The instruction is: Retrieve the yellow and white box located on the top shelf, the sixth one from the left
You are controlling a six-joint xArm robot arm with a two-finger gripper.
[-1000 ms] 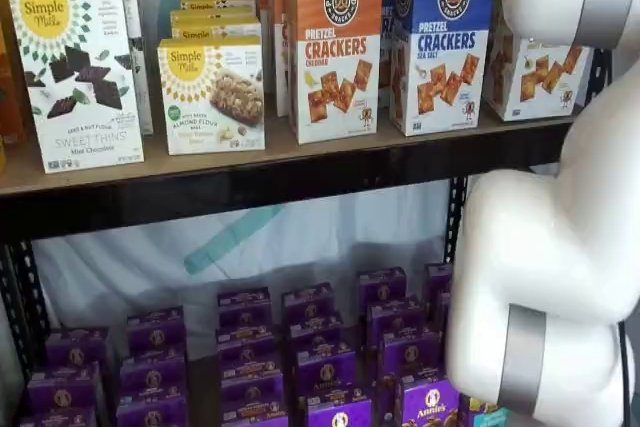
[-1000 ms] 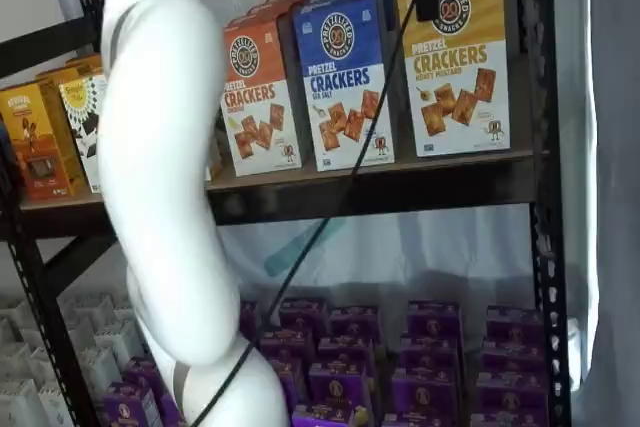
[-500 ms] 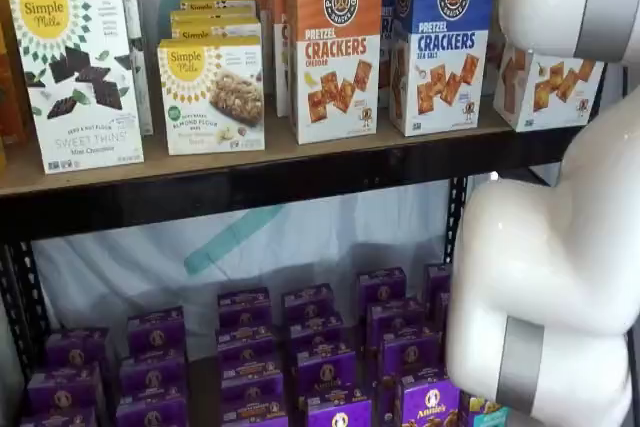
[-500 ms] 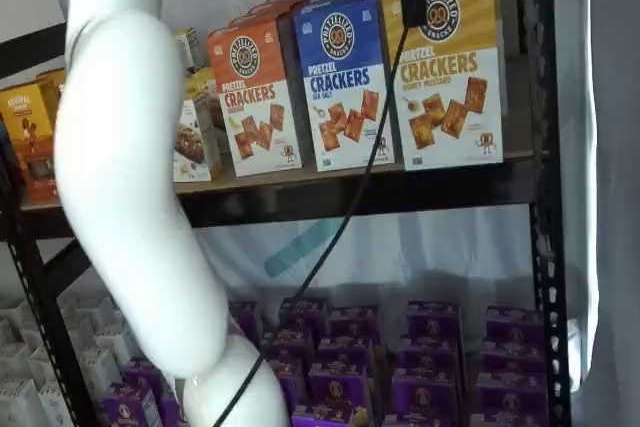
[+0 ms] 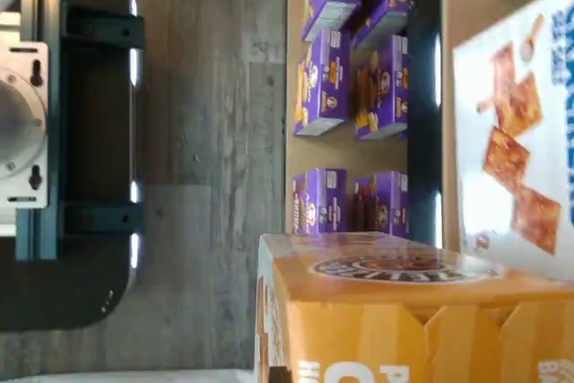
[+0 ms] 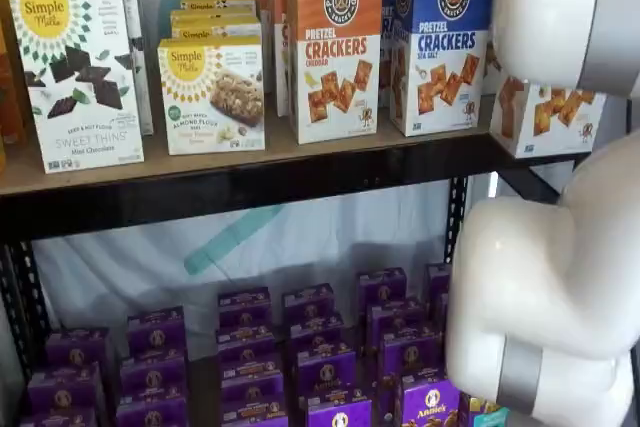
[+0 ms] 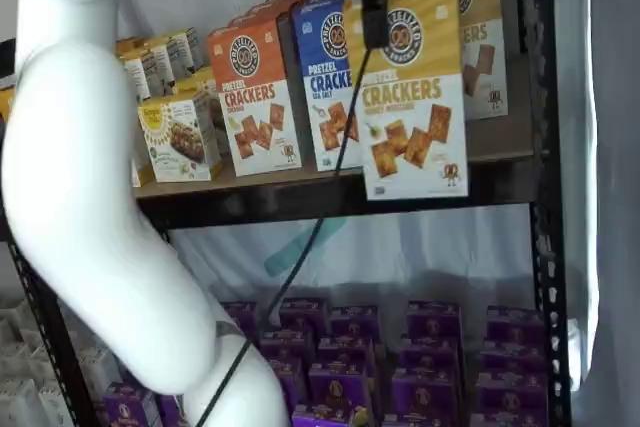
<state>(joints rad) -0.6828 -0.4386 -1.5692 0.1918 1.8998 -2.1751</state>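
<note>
The yellow and white box (image 7: 408, 87) hangs clear of the top shelf (image 7: 290, 199), out in front of its beam, with its bottom edge below the board. My gripper (image 7: 374, 19) is shut on the box's top; one black finger shows against the yellow front, under the white body. In a shelf view only the box's white lower part (image 6: 545, 115) shows past my white arm (image 6: 560, 7), off the top shelf's (image 6: 250, 182) right end. The wrist view shows the box's yellow top (image 5: 404, 311) close up.
A second yellow Pretzel Crackers box (image 7: 484, 37) stands behind on the shelf. Blue (image 7: 322, 67) and orange (image 7: 255, 97) boxes stand to the left, then Simple Mills boxes (image 6: 80, 77). Purple boxes (image 6: 300, 347) fill the lower level. A black upright (image 7: 537, 147) stands right.
The yellow and white box has come forward off the shelf, moving left and lower in one shelf view, uncovering a second yellow box behind. My arm has swung with it.
</note>
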